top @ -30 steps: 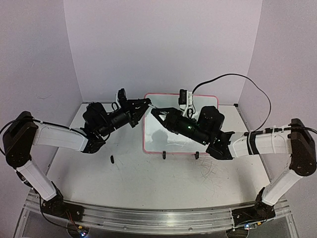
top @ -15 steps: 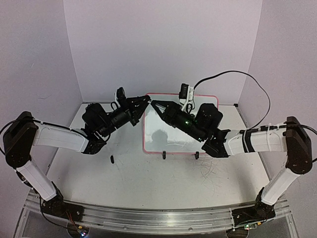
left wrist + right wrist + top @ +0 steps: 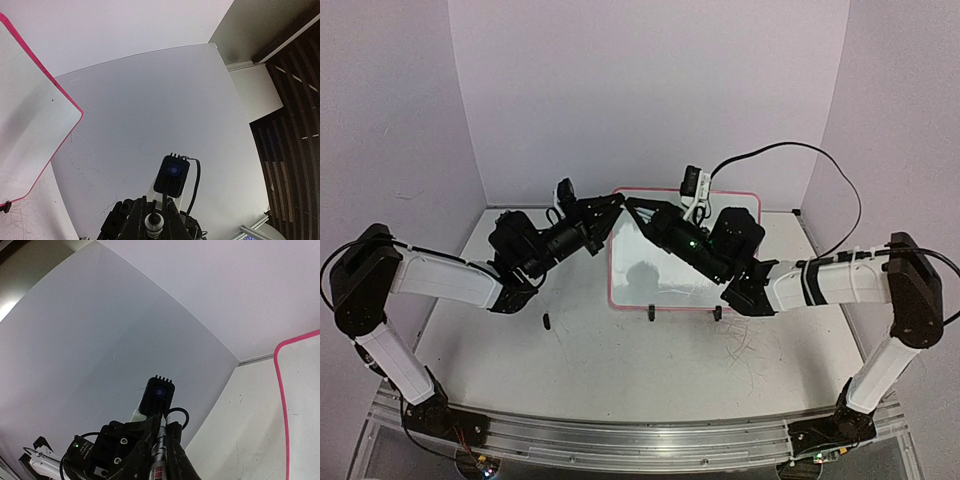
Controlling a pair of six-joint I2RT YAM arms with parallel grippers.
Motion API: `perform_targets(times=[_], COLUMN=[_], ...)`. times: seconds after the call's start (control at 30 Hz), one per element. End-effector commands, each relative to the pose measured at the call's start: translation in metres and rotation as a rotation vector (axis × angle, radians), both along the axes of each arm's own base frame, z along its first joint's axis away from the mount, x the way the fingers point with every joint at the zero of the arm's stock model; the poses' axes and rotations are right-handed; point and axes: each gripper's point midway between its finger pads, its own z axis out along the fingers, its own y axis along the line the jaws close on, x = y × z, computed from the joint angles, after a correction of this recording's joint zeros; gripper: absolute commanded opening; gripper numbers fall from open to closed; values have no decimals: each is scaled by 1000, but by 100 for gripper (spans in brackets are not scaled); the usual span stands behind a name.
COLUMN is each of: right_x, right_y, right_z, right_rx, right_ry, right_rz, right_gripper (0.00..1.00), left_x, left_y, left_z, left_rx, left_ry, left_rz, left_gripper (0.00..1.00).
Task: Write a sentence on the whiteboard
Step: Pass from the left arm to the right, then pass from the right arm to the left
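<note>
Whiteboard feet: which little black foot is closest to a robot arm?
The right foot. In the top view it sits just beside the dark joint of the right arm. The left foot has only bare table around it.

The overhead camera looks down from behind onto the whole bench (image 3: 620,370). The left wrist camera (image 3: 158,394) and right wrist camera (image 3: 172,174) face each other closely, tilted upward. All three views share the whiteboard (image 3: 660,285) edge.
</note>
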Motion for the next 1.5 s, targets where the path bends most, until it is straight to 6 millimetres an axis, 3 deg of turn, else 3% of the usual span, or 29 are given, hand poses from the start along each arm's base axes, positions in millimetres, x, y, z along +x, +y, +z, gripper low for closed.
perform_targets(times=[0.0,0.1,0.27,0.6,0.7,0.77,0.83,1.03,1.13,1.27,1.4,1.47], right_x=[1,1,-1,0,4,7,10,14,8,0,-3,-5], right_y=[-1,1,1,5,4,0,-6,-28,-40,-68,-103,-116], right_z=[29,28,25,21,18,15,10,-5,-21,-31,-23,-16], right_rx=[82,82,76,59,39,10,-58,-358,-523,-659,-753,-789], right_ry=[-53,-50,-46,-39,-25,-19,-22,-115,-150,-164,-179,-199], right_rz=[-5,2,11,19,-7,-38,-83,-202,-212,-253,-357,-395], right_gripper=[11,11,22,0,0,0,0,0,0,0,0,0], left_x=[-4,-5,-5,-5,-7,-9,-13,-23,-19,-7,15,21], left_y=[-3,-4,-3,-3,-3,2,13,39,45,72,104,108], left_z=[12,13,13,13,11,4,-2,-14,-28,-35,-50,-51], left_rx=[-46,-50,-53,-55,-41,-24,3,154,360,548,574,589], left_ry=[-31,-32,-35,-37,-47,-48,-61,-105,-115,-128,-63,-76], left_rz=[-11,-12,-6,-8,-10,8,43,130,180,258,254,216], left_gripper=[0,0,0,0,1,16,41,82,87,93,97,99])
